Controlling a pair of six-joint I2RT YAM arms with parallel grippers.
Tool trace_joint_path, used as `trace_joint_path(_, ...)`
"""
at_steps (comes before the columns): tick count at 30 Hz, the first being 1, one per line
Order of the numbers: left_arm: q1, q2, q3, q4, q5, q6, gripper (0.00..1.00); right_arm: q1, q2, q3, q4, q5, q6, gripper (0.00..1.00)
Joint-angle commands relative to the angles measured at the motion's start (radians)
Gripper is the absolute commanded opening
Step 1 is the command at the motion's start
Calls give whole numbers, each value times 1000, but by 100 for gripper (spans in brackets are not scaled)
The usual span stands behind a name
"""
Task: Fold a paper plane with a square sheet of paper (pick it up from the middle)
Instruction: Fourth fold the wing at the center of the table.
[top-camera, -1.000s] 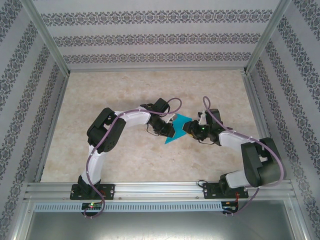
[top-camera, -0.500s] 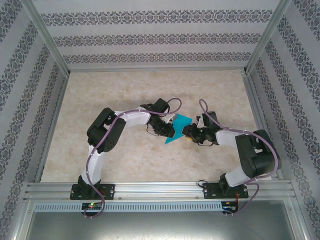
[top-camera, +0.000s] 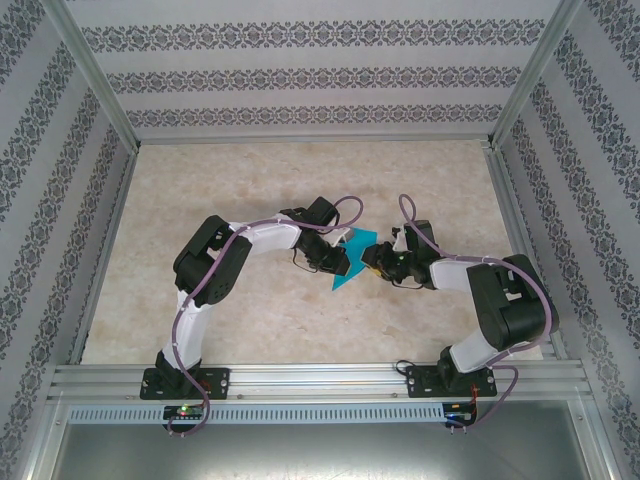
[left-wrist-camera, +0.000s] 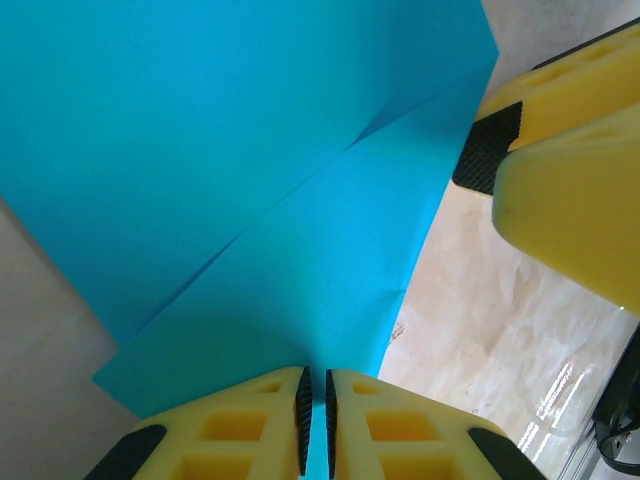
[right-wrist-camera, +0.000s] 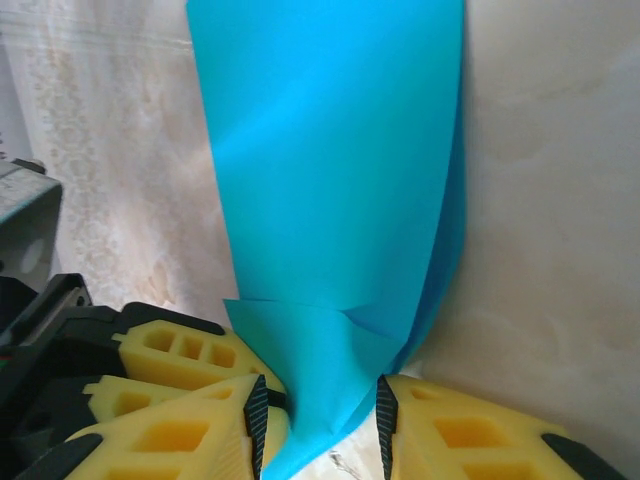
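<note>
**Both pincers at the teal paper, mid-table**

My left gripper is all but closed. Its two yellow fingers have only a hairline between the black pads, and the near edge of the sheet of paper runs into that slit, so I am pinching it there. From this wrist the paper shows a diagonal crease, with one layer lying over another.

My right gripper stands part open. A folded, slightly curled lip of the paper sits in the gap between its fingers. Whether either pad actually presses it I cannot tell.

From above, the paper is a small pointed teal shape between my two wrists, its narrow tip aimed toward my bases. It is near the middle of the marbled table, with the left pincer at its left edge and the right pincer at its right edge. The two pincers are close together, nearly facing each other.
</note>
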Motion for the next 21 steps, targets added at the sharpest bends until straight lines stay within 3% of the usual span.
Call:
trace_joint_path(1,7,8,-33,-52,-27,26,18,-7,0,-23,59,-23,26,37)
trace_joint_path(12,8,7,-30,-53,-25,26,18,-3,46,-27,164,-56,80,36)
trace_joint_path(21,8,6,-32,-41,-18,17,18,35,52,-23,132,-32,62,35)
